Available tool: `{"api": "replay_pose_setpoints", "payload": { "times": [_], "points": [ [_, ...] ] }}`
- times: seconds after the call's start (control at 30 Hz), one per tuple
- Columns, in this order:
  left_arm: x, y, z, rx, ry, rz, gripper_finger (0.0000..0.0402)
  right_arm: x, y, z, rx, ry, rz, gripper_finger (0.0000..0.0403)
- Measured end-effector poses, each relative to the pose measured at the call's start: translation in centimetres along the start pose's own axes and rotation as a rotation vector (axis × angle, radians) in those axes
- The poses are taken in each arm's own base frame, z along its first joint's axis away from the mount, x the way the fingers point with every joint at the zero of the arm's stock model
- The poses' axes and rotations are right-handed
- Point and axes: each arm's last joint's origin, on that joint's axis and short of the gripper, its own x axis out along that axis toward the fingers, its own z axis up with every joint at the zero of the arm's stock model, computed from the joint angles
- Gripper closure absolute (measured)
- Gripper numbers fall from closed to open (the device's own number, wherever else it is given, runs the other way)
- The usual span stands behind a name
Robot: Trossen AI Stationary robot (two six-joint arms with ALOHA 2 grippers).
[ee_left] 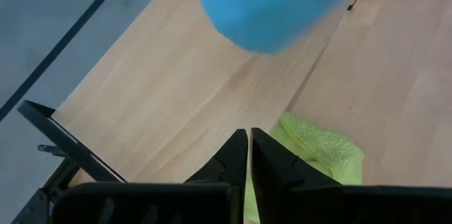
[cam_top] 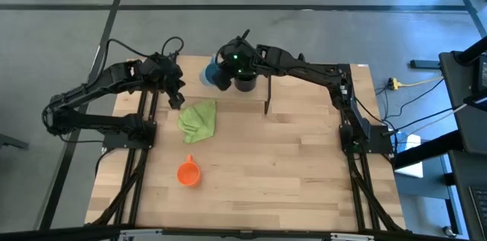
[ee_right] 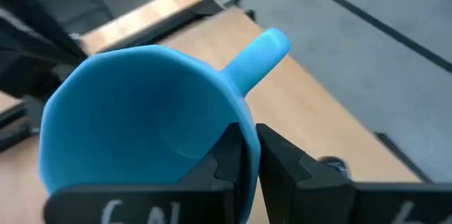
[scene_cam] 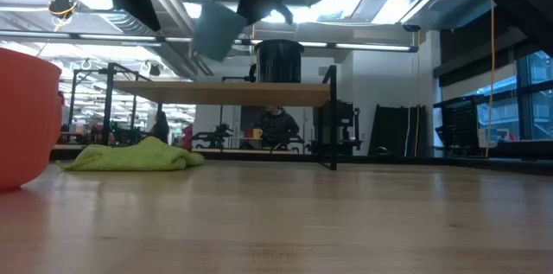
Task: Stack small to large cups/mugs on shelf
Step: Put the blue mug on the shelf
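My right fingers pinch the light blue mug's rim above the shelf beside the black mug; left fingers closed, empty; no legible writing.

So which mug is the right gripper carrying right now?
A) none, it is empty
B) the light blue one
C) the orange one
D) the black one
B: the right gripper is clamped on the rim of the light blue mug, held tilted in the air above the shelf, while the black mug stands on the shelf and the orange mug lies on the table.
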Motion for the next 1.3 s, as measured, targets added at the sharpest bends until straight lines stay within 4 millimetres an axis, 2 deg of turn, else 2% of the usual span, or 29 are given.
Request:
{"api": "replay_pose_setpoints", "payload": {
  "times": [0.37, 0.47, 0.67, 0.87, 1.07, 1.2, 1.3],
  "points": [
    [0.2, 0.2, 0.2, -0.013, -0.006, -0.033, 0.0388, 0.1, -0.3, -0.2, 0.01, 0.023, 0.006, 0.0367],
    [0.2, 0.2, 0.2, -0.012, -0.006, -0.032, 0.0388, -0.1, 0.8, -0.5, 0.038, 0.039, 0.048, 0.0368],
    [0.2, 0.2, 0.1, -0.006, 0.009, -0.029, 0.0388, -1.1, 4.3, -2.6, 0.04, 0.141, 0.104, 0.037],
    [0.2, 0.2, 0.1, 0.005, 0.01, -0.035, 0.0388, -2.4, 7.0, -5.1, 0.058, 0.247, 0.047, 0.037],
    [0.2, 0.1, -0.3, 0.013, 0.049, -0.066, 0.0388, -3.7, 8.8, -7.3, 0.098, 0.349, -0.015, 0.0368],
    [0.3, -0.3, -0.7, 0.045, 0.078, -0.083, 0.0388, -3.4, 9.4, -8.5, 0.151, 0.386, -0.036, 0.0369],
    [0.1, -0.6, -1.1, 0.063, 0.076, -0.099, 0.0388, -2.2, 9.5, -9.7, 0.187, 0.431, -0.029, 0.0368]
  ]
}}
